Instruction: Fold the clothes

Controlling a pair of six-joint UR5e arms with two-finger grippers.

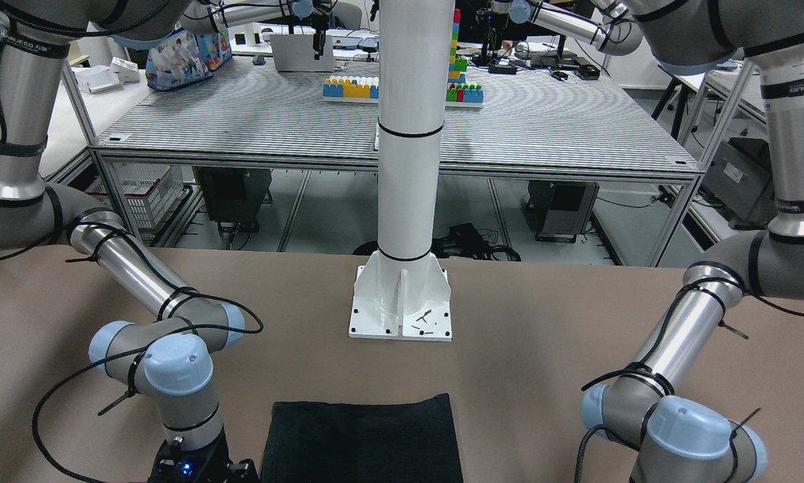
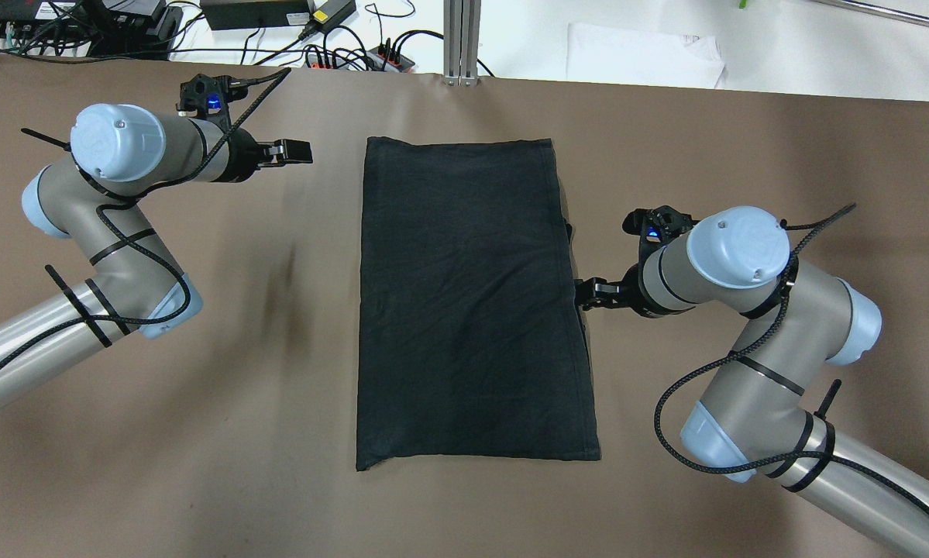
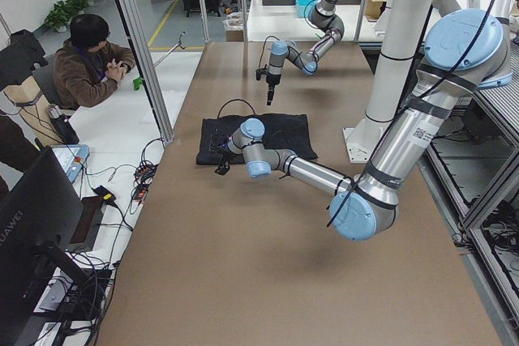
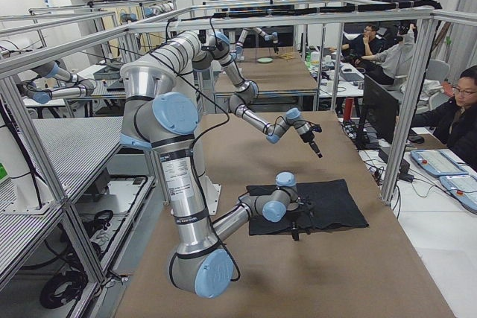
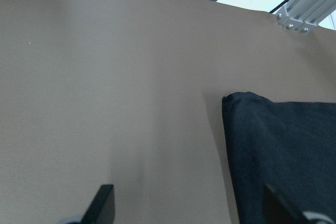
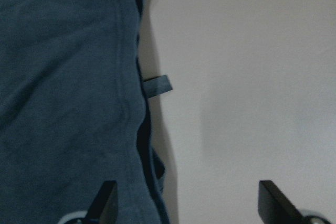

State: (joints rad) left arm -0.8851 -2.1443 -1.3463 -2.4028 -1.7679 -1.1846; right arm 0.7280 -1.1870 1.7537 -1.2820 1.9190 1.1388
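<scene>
- Overhead: the black garment (image 2: 468, 302) lies flat as a long rectangle in the middle of the brown table (image 2: 224, 372). The left gripper (image 2: 297, 151) is clear of the garment's left edge, near its far corner, and the arm is folded sharply at the elbow. The right gripper (image 2: 588, 293) is just beside the right edge, about halfway along it, and that arm is also bent.
- Front-facing: one end of the garment shows at the bottom edge, in front of the white pillar (image 1: 408, 168). Both arms reach down on either side with their elbows out. The fingertips are cut off.
- Left side: the near arm stretches low over the table with its wrist turned down by a corner of the garment. The far arm's gripper points down beyond the garment.
- Right side: the near arm's wrist hangs at the garment's near edge. The far gripper points down past the garment.
- Left wrist: the fingers (image 5: 105, 205) are spread wide with nothing between them. Bare table lies below, and a garment corner shows at the right.
- Right wrist: the fingers (image 6: 107, 200) are wide apart and hold nothing. One is over the hem and the other over bare table. A small tab (image 6: 157, 85) sticks out from the hem.
</scene>
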